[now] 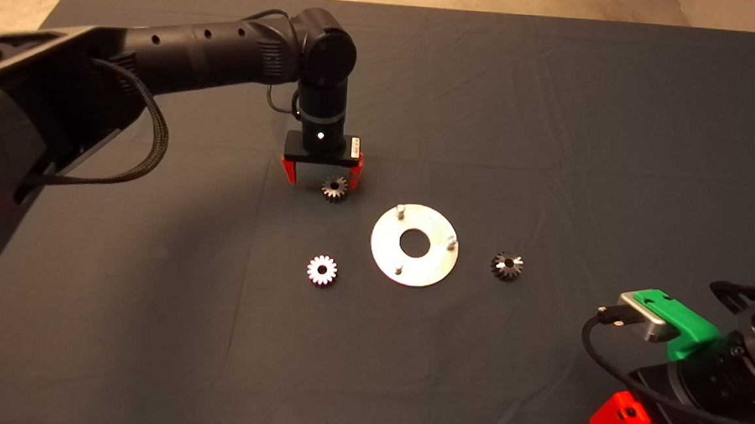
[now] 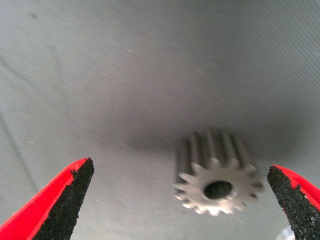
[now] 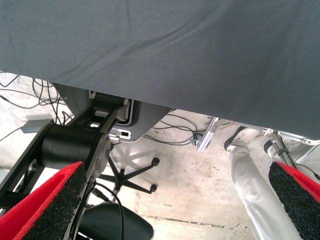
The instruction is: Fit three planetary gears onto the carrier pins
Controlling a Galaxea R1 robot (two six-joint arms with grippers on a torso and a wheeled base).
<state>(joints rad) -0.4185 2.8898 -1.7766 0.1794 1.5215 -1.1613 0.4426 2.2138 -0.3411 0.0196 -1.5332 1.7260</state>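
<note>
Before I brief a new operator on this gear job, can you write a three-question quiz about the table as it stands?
1. True or false: a gear already sits on a pin of the carrier plate.
2. How many gears lie on the mat?
3. Which tool is over a gear: A) left tool B) right tool?

Key: 1 false, all three pins are bare. 2 three. 3 A, open around the gear.

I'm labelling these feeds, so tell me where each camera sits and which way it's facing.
Head view: above, looking down at the mat; left arm reaches in, right claw parked lower right.
Left wrist view: on the left arm, facing down at a gear between the open left claw fingers.
Right wrist view: on the parked arm, facing past the mat edge to the floor.
Shared: the same gear in head and left wrist views.
</note>
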